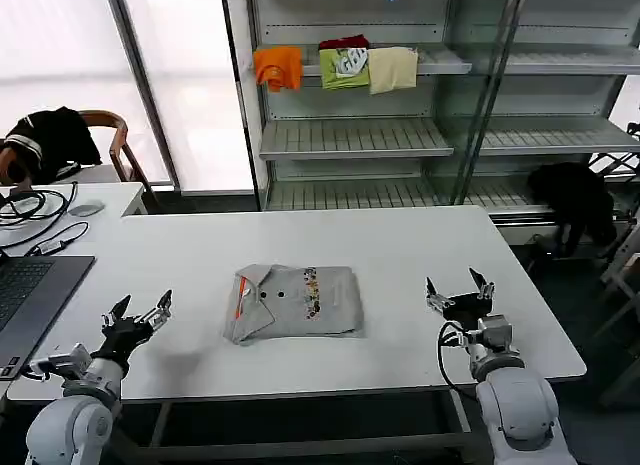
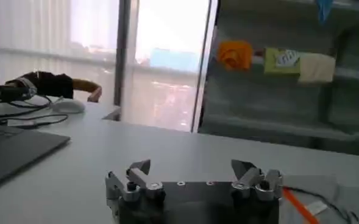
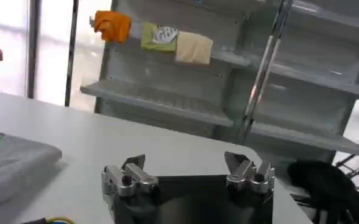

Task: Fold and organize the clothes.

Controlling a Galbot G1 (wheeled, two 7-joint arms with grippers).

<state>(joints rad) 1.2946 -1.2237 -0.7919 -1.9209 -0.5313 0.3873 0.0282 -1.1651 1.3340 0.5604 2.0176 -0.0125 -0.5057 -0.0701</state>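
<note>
shirt: light grey shirt [image 1: 294, 302], folded into a neat rectangle, centre of the head view, flat on the white table [image 1: 400, 255]. Collar w/ buttons + orange trim at its left end, small multicolour print near mid. Its folded edge also shows at left edge of the right wrist view [image 3: 14, 167].
long axis: runs left-right across the frame, roughly parallel to the table's near edge.
left hand: [image 1: 143, 315] lower left of head view, over the table, fingers spread, holding nothing. Shirt lies to its right, collar end facing it.
right hand: [image 1: 455, 296] lower right of head view, over the table, fingers spread, empty. Shirt lies to its left, plain end facing it.
key relation: shirt sits btwn the two hands, neither touching. The gaps look much alike; can't call either arm clearly nearer.
judgement: folding looks done; prob. what's left is organising, i.e. lifting the bundle. A two-sided grasp at the short ends would suit this lie.
risk: a one-end pick could let the folds slip open.
bkgd: shelf [image 1: 350, 135] behind the table, upper centre; laptop [image 1: 30, 295] at far left on the table.
</note>
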